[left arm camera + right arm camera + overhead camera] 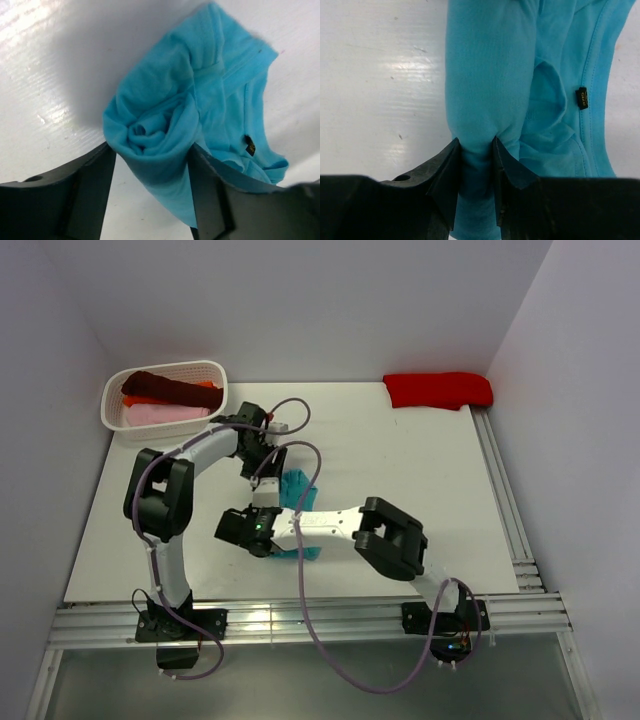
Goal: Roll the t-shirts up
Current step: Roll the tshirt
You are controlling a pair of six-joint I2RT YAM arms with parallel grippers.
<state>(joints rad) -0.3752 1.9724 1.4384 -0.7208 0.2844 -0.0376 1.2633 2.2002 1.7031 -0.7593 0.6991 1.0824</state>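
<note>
A teal t-shirt lies partly rolled on the white table between both arms. In the left wrist view the spiral end of the teal roll sits between the spread fingers of my left gripper. That gripper is open, with a gap beside its left finger. My right gripper is shut on the other end of the teal roll, which bulges where it is pinched. The loose collar with a dark label lies flat beside the roll. From above, my left gripper and right gripper crowd the shirt.
A white basket at the back left holds a maroon t-shirt, a pink one and an orange one. A red t-shirt lies folded at the back right. Metal rails run along the right and near edges.
</note>
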